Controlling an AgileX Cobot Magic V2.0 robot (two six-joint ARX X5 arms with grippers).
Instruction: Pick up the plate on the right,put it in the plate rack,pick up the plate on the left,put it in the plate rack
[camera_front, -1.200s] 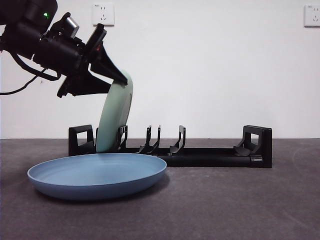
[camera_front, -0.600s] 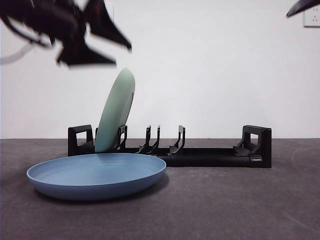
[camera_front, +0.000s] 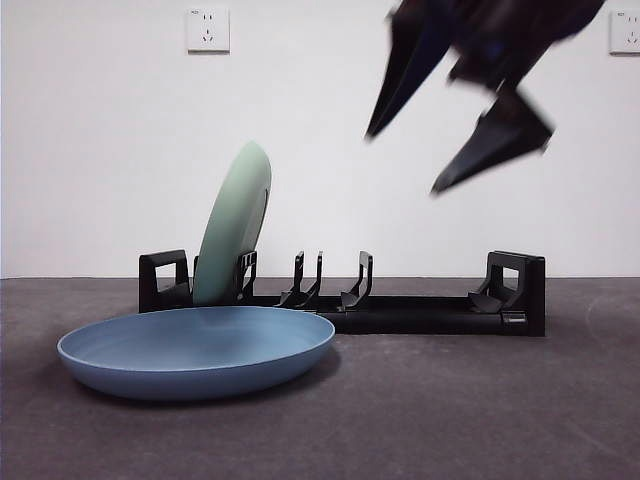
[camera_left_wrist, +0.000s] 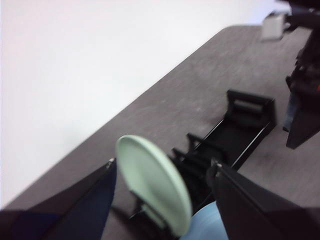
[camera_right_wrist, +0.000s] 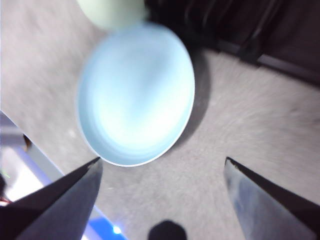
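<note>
On the dark table (camera_front: 480, 410), the right gripper (camera_front: 455, 130) hangs wide open and empty, the blue plate (camera_front: 195, 350) below it, the green plate (camera_front: 235, 225) upright in the rack (camera_front: 420, 312); the left gripper (camera_left_wrist: 162, 200) is open too.

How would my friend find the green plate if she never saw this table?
Look for the long black plate rack standing on the dark table before the white wall. At one end of it, the pale green plate stands on edge in a slot, leaning slightly. The only other plate is blue and lies flat in front of the rack.
</note>
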